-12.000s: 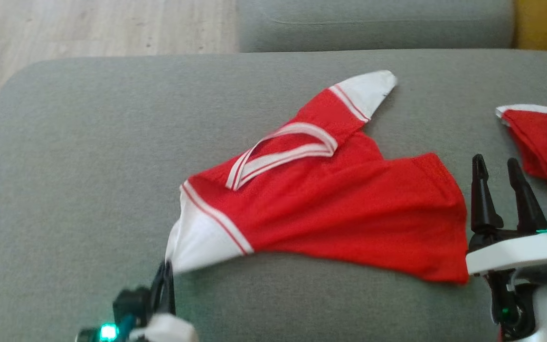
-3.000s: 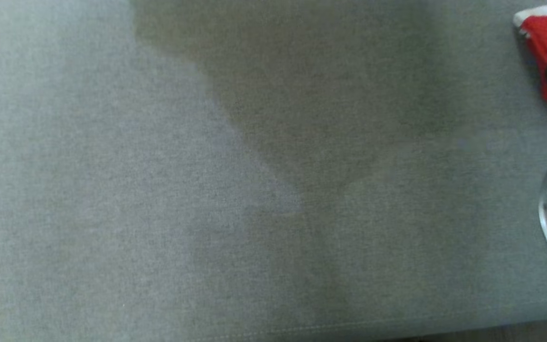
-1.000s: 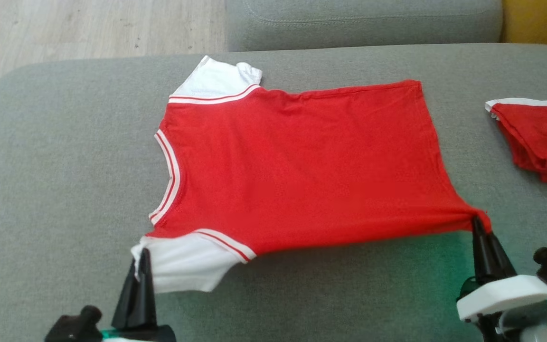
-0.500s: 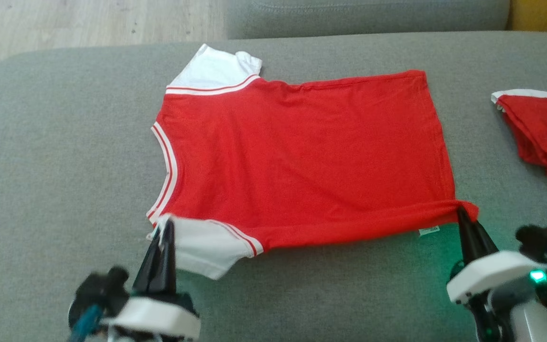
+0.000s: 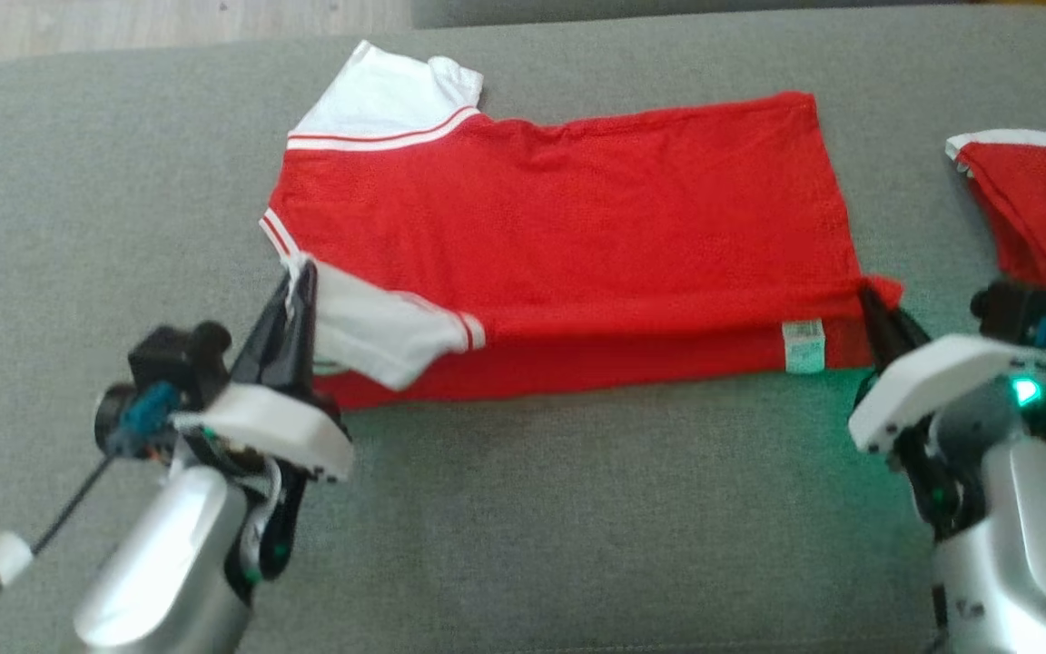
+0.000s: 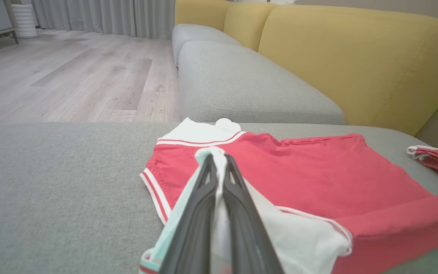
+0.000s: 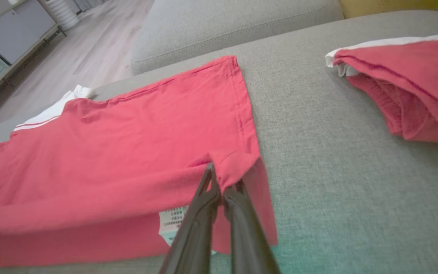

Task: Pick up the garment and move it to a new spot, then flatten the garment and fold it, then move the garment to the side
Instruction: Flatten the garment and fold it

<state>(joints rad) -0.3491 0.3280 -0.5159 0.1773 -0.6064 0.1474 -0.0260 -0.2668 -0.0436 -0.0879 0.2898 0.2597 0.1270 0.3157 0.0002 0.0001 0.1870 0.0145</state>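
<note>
**Operator:** What's different from a second ago?

**Spotter:** Your fold has begun. A second ago the shirt (image 5: 577, 200) lay flat on the cushion (image 5: 577, 527), its near edge stretched between the two grippers low in the frame. Now that edge is lifted and carried up the frame over the body. The near sleeve (image 5: 378, 327) lies doubled over the red. A strip of underside with the label (image 5: 803, 345) shows along the shirt's bottom edge. Note that your head camera has tilted as well, so part of that upward shift is the view, not the cloth.

**Operator:** And the grips?

**Spotter:** Both are closed on cloth. Your left gripper (image 5: 298, 277), left of centre, is pinched on the near sleeve. The left wrist view shows white fabric squeezed between its fingers (image 6: 194, 220). Your right gripper (image 5: 870, 300), at the right, is clamped on the hem corner (image 7: 234, 163), which bunches over its tips.

**Operator:** Where does that leave the task?

**Spotter:** The shirt sits mid-cushion, with the far sleeve (image 5: 387, 91) at the upper left and the far edge lying flat. I'd judge the flattening done and the first lengthwise fold partway over. You'd want to carry both hands on together so the crease runs straight. The second garment (image 5: 1045, 204), at the right edge of the frame, lies near your right gripper but apart from the shirt, so keep off it.
</note>
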